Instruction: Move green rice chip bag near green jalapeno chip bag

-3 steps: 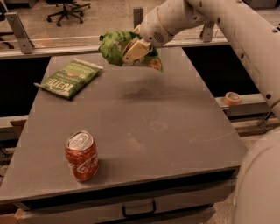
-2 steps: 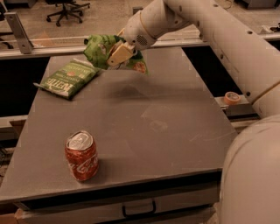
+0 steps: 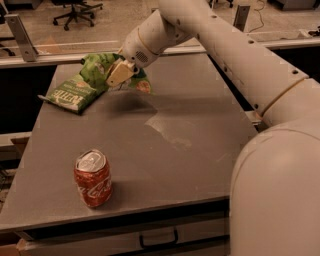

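My gripper (image 3: pixel 116 75) reaches in from the upper right and is opening to let go of the green rice chip bag (image 3: pixel 99 68), a bright light-green wrinkly bag. The bag is just above the far left part of the grey table (image 3: pixel 190 135). The green jalapeno chip bag (image 3: pixel 75 93), flat and olive-green with white lettering, lies on the table right below and to the left of the rice chip bag. The two bags overlap in this view; I cannot tell if they touch.
A red Coca-Cola can (image 3: pixel 93 178) stands upright near the table's front left. My white arm (image 3: pixel 240 60) crosses the upper right. A drawer handle (image 3: pixel 158 241) sits under the front edge. An office chair (image 3: pixel 75 10) stands on the floor behind.
My gripper has carried the green rice chip bag to the left and lower, from above the table's far middle to right beside the green jalapeno chip bag.
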`<state>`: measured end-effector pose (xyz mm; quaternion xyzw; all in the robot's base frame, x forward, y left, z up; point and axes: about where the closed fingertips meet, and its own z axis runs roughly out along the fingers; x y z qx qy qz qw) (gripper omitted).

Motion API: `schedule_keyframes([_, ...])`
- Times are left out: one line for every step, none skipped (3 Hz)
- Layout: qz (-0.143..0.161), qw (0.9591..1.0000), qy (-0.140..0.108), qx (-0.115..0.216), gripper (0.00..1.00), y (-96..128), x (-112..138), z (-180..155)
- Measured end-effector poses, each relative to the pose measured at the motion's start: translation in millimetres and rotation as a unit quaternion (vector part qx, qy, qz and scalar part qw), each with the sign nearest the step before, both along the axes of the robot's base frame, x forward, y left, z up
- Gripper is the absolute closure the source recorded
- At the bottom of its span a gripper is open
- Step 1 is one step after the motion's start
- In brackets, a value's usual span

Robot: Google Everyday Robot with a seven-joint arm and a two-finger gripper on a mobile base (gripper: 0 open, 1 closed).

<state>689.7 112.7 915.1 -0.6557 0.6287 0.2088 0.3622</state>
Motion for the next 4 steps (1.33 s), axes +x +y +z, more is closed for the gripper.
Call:
schedule_keyframes([-0.006,0.9999,0.007,-0.012,0.53,7,13,-15])
schedule_keyframes([-0.015,0.9995,0.007,-0.026,0.30,3,25,-25])
schedule_keyframes([-0.025,0.9990,0.003,-0.037,0.07,-7,32,-30])
schedule_keyframes([-0.031,0.9987,-0.003,-0.039,0.00,-14,34,-28])
